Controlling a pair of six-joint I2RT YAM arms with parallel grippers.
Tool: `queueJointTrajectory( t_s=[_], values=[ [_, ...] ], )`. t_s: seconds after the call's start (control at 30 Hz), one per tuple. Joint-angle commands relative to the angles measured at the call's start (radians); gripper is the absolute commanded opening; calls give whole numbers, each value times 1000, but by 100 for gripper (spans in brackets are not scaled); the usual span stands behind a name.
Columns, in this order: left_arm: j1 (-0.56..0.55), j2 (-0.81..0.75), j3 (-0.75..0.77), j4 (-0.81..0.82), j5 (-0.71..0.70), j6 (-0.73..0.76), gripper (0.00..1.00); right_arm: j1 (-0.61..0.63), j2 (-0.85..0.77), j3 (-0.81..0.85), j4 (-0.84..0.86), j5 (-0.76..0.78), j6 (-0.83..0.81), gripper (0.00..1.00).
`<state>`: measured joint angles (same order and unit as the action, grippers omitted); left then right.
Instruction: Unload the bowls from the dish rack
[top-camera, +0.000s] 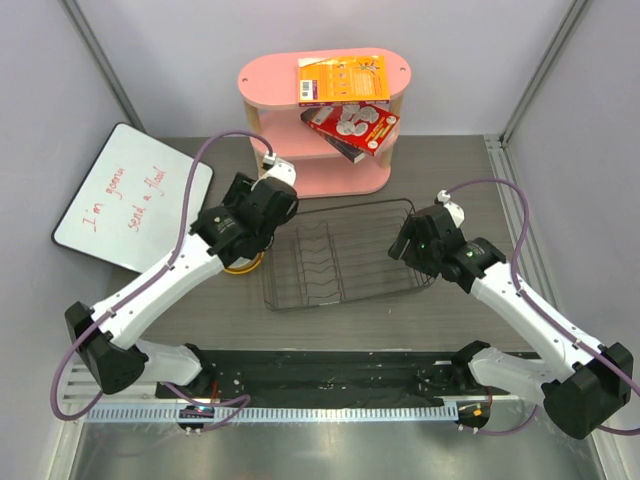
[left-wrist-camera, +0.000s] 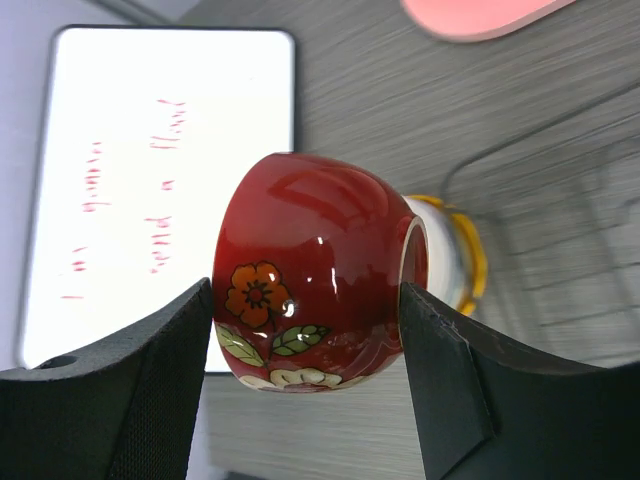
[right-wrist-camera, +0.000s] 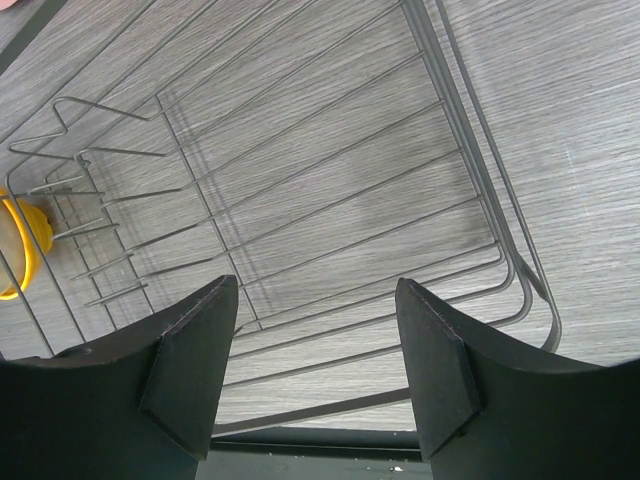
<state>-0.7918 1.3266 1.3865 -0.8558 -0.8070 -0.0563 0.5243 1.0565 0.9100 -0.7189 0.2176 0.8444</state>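
Observation:
My left gripper (left-wrist-camera: 305, 300) is shut on the dark red bowl (left-wrist-camera: 310, 250) with a flower pattern. It holds the bowl on its side above the table, left of the dish rack (top-camera: 345, 255). Right behind it stands the yellow-orange bowl (left-wrist-camera: 472, 262) with the white bowl (left-wrist-camera: 438, 250) nested in it. The yellow-orange bowl also shows under the left gripper (top-camera: 245, 240) in the top view (top-camera: 243, 266) and at the left edge of the right wrist view (right-wrist-camera: 22, 250). The rack (right-wrist-camera: 330, 190) holds no bowls. My right gripper (right-wrist-camera: 315, 300) is open and empty over its right end. The beige bowl is not in view.
A whiteboard (top-camera: 130, 200) with red writing lies at the left. A pink three-tier shelf (top-camera: 325, 110) with boxes stands behind the rack. A black strip (top-camera: 320, 375) runs along the near edge between the arm bases.

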Motion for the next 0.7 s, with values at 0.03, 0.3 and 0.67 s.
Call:
queueJointTrajectory(
  t_s=[0.03, 0.3, 0.67],
  values=[
    [37, 13, -47, 95, -210, 136, 0, 2, 14, -5, 44, -20, -11, 70],
    [66, 109, -80, 136, -258, 164, 0, 0, 37, -32, 56, -53, -28, 70],
    [63, 178, -141, 161, -300, 200, 0, -7, 33, -92, 107, -84, -15, 70]
  ],
)
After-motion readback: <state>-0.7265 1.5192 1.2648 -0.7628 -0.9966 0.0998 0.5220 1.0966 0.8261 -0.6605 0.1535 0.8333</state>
